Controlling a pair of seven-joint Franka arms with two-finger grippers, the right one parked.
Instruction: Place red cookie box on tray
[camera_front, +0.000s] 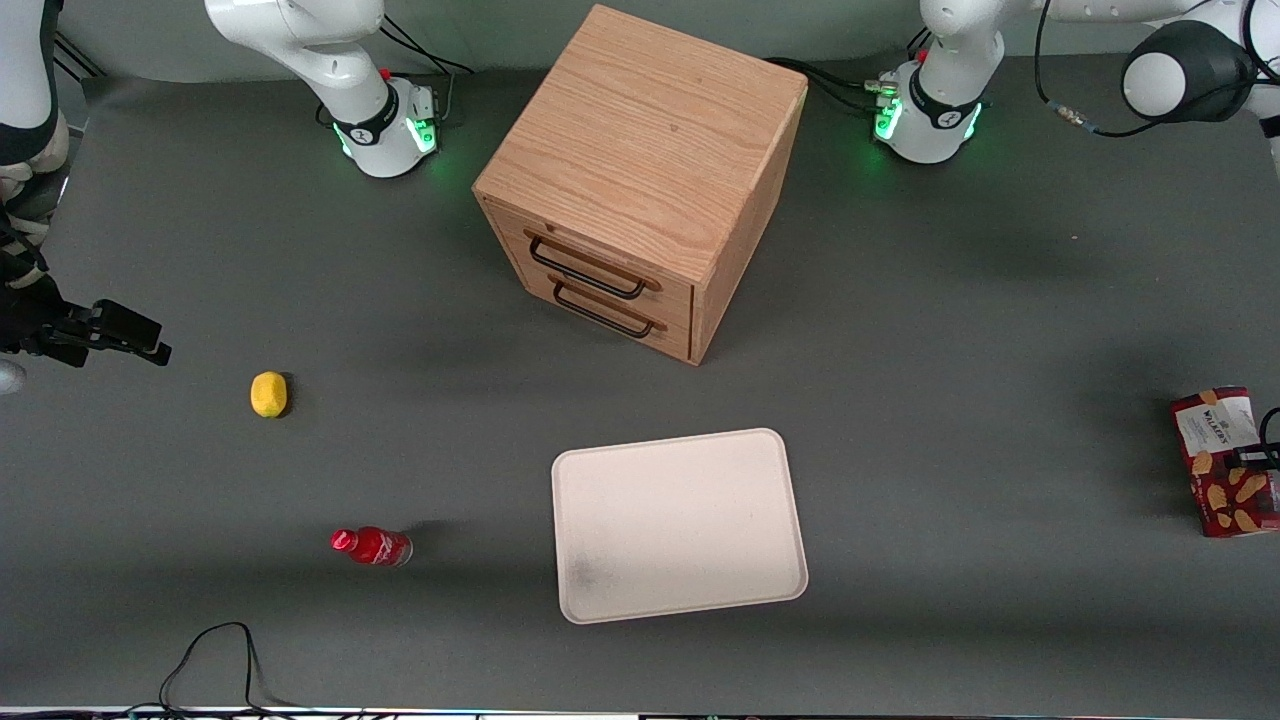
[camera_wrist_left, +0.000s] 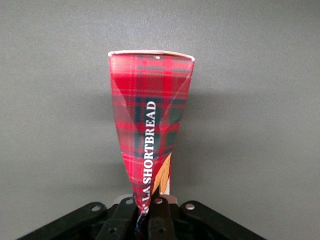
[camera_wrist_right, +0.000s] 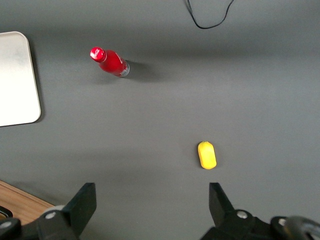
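Box: flat rectangular dark-red tartan cookie box (camera_wrist_left: 150, 125), white lettering "SHORTBREAD" along its narrow edge; in the front view its white label panel and golden finger cookies show (camera_front: 1222, 460).
Box position: at the working arm's end of the table, well apart from the tray, about level with it in nearness to the front camera; seems raised off the grey tabletop, though contact cannot be confirmed.
Gripper: black two-finger gripper (camera_wrist_left: 149, 212) of the left arm, at the box's lower end in the wrist view.
Jaws: closed narrowly on the box's thin edge, the box pinched between the two fingers.
Tray: large flat cream-white rectangular tray with rounded corners (camera_front: 770, 590), near the front camera at mid-table; nothing in it, only a faint grey smudge.
Cabinet: oak-coloured wooden cabinet (camera_front: 640, 150), two drawers with black handles, both shut; farther from the front camera than the tray.
Others: small red bottle (camera_front: 372, 546) and yellow lemon-like object (camera_front: 268, 393), toward the parked arm's end.
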